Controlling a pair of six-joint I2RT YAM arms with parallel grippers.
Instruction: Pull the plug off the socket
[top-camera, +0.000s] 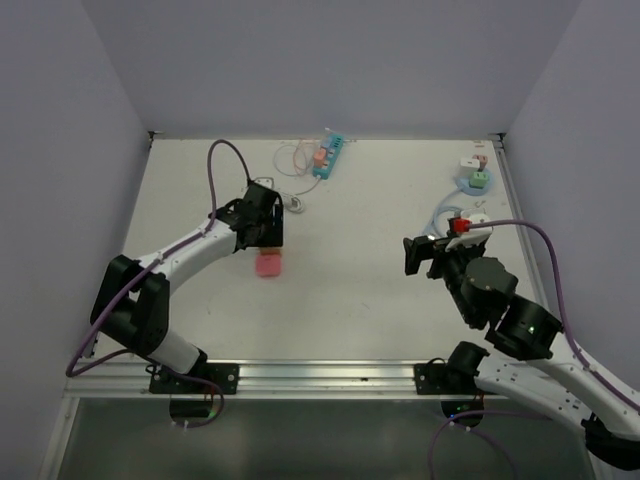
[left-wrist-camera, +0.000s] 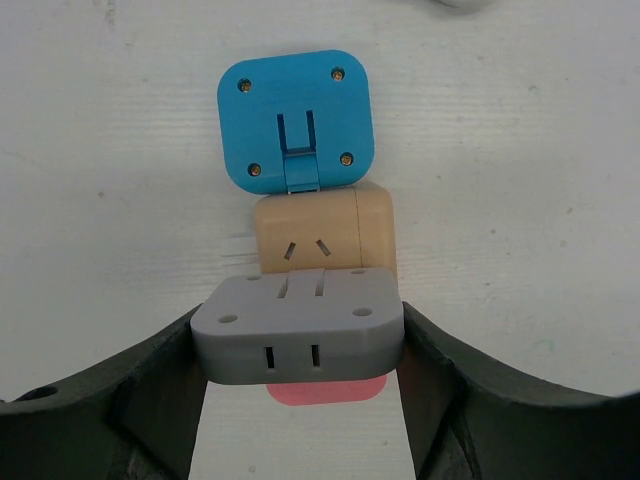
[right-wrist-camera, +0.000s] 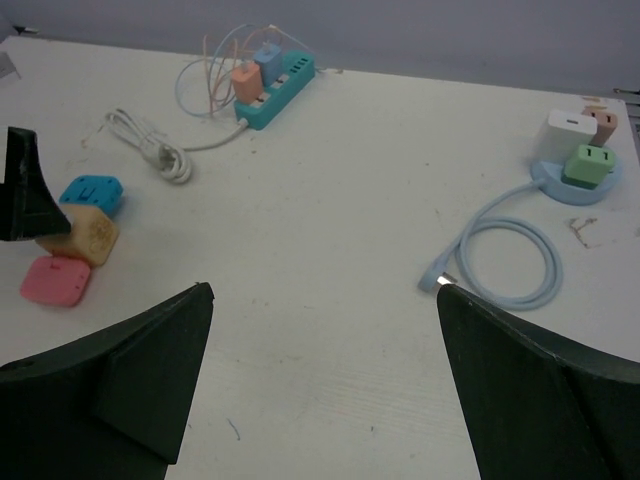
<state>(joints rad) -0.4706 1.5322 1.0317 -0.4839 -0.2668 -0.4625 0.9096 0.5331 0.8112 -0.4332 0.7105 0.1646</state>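
A beige cube socket (left-wrist-camera: 322, 235) lies on the white table with plugs pushed into its faces. A blue plug (left-wrist-camera: 295, 118) sits on its far side, a pink plug (left-wrist-camera: 325, 390) on its near side, and a grey plug (left-wrist-camera: 298, 320) on the face toward the camera. My left gripper (left-wrist-camera: 300, 352) is shut on the grey plug, one black finger against each of its sides. The top view shows the left gripper (top-camera: 262, 228) over the cluster with the pink plug (top-camera: 268, 264) just in front. My right gripper (right-wrist-camera: 322, 290) hovers open with nothing between its fingers, well right of the cube socket (right-wrist-camera: 82, 236).
A teal power strip (top-camera: 330, 157) with plugs and thin wires lies at the back centre, with a coiled white cable (top-camera: 293, 203) beside it. At the back right stands a light blue round socket (right-wrist-camera: 575, 188) carrying green and white plugs, its blue cable (right-wrist-camera: 510, 262) looped.
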